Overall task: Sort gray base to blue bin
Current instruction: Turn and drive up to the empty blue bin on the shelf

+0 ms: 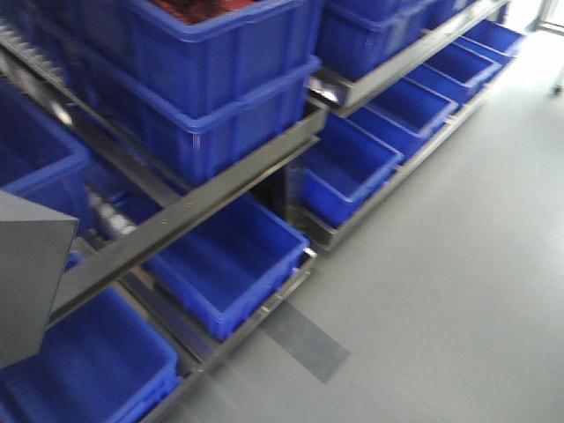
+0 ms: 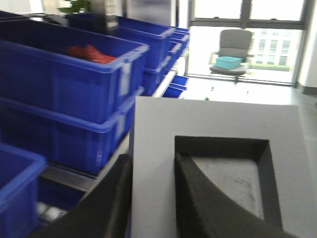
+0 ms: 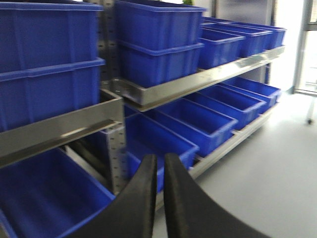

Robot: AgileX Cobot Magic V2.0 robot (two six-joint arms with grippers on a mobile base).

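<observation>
The gray base (image 2: 218, 119) fills the left wrist view, a light-gray block with a square recess in its top. My left gripper (image 2: 152, 157) is shut on its left wall, with one finger (image 2: 111, 198) outside and the other inside the recess. The base also shows as a gray block at the left edge of the front view (image 1: 26, 273), held in the air in front of the shelves. Several alike blue bins stand on the racks, among them an open empty one on the low shelf (image 1: 229, 256). My right gripper (image 3: 160, 158) is shut and empty, held level in front of the racks.
Metal shelf rails (image 1: 203, 198) run in front of the upper bins. An upper bin (image 2: 64, 79) holds red items. Gray floor (image 1: 441, 291) lies to the right, with a dark patch (image 1: 304, 339). A chair with a teal box (image 2: 229, 62) stands by the windows.
</observation>
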